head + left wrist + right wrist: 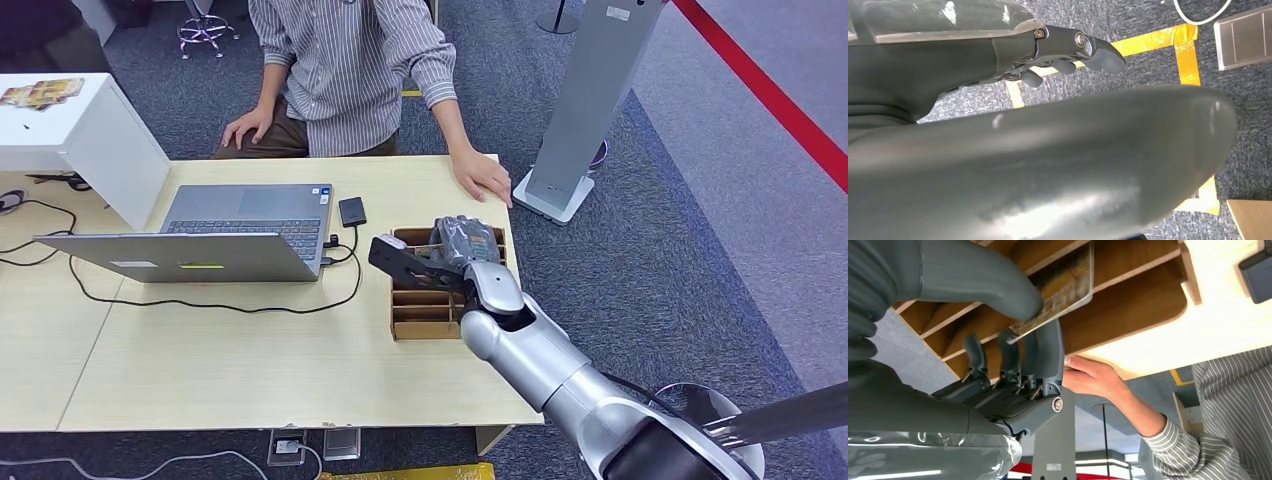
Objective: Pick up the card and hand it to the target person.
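On the left of the counter [250, 370] stands an open laptop [215, 235] with its black cable [200, 303] curling toward the middle, and a small black box [352, 211] lies just to the right of it. These are well apart from the work, so a swing of the arm to that side has some room, but the cable could be caught if the arm goes low.

Further right is the brown slotted holder [420, 310], near the counter's right edge. The right robot hand [455, 255] is over it, and in the right wrist view the thumb and one finger pinch the card [1068, 287], which is partly inside a slot. I judge the main risk here: if the card is pulled at an angle, it may scrape the wooden divider [1143, 277], slip from the thin pinch, or drag the light holder toward the edge.

The person's hand [482, 175] rests on the counter just behind the holder, so the way to it is short; a fast lift could strike it.

The left robot hand [1068, 55] hangs above the floor, fingers extended and holding nothing.
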